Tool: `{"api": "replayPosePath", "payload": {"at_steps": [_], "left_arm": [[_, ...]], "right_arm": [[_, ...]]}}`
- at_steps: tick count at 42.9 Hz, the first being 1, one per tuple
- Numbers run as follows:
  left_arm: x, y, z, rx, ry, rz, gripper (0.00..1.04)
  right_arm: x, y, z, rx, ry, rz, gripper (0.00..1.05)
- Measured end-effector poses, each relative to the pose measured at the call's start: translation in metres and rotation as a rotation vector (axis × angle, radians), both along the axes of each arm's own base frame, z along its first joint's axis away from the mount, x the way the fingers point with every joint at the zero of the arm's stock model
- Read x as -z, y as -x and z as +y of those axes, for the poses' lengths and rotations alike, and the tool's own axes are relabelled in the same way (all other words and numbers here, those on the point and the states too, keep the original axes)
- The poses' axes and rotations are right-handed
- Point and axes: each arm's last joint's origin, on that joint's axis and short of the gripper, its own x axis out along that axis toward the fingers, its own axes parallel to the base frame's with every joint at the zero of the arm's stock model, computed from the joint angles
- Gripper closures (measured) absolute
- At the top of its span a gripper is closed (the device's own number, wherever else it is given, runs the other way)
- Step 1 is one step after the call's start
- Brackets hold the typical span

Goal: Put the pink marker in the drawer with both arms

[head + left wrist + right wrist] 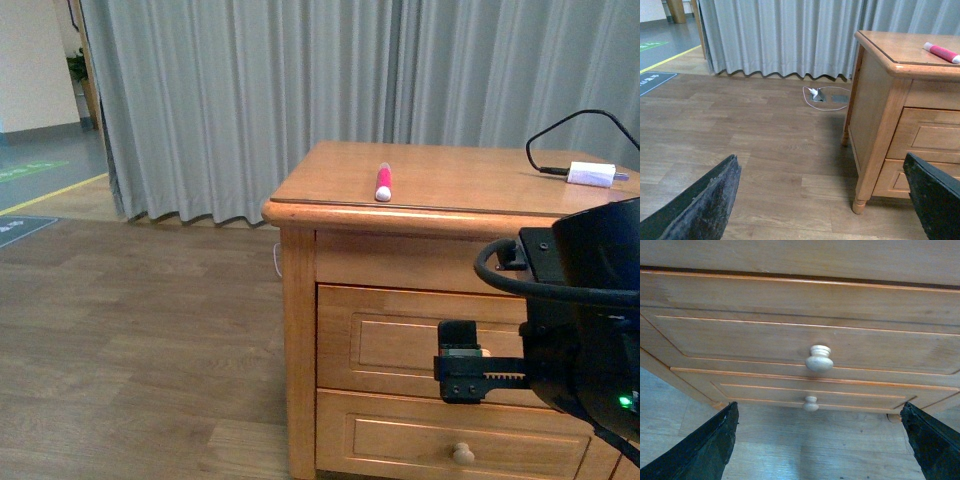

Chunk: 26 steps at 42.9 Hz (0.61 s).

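Note:
The pink marker [383, 183] lies on the wooden cabinet's top [450, 175] near its front edge; the left wrist view also shows the marker [941, 52]. The upper drawer [400, 340] is shut. My right gripper [459, 360] is open in front of it and hides its knob in the front view. In the right wrist view the drawer's round knob [819, 358] sits ahead of the open right gripper [820, 450], untouched. My left gripper [822, 210] is open and empty, high over the floor, off the cabinet's left corner leg [860, 202].
A white plug adapter [591, 174] with a black cable rests at the top's back right. The lower drawer [462, 453] with its knob [811, 403] is shut. Grey curtains [250, 100] hang behind. A white cable and a floor socket [822, 96] lie beside the cabinet.

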Motion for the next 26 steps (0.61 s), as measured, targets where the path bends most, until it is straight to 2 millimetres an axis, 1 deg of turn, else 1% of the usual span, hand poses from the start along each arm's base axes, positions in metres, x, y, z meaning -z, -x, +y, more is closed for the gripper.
{"api": "replayPosePath", "payload": {"at_steps": [4,10,18,26], "left_arm": [[0.0,0.0,0.0,0.0,0.0,0.0,0.06],[0.0,0.0,0.0,0.0,0.0,0.0,0.06],[0.0,0.0,0.0,0.0,0.0,0.0,0.06],[0.0,0.0,0.0,0.0,0.0,0.0,0.06]], "right_arm": [[0.005,-0.009,0.005,-0.005,0.003,0.003,0.08],[0.012,-0.029,0.012,-0.005,0.005,0.004,0.08],[0.02,-0.05,0.014,0.003,-0.001,0.011,0.08],[0.03,-0.059,0.012,0.014,0.001,0.023,0.08]]}}
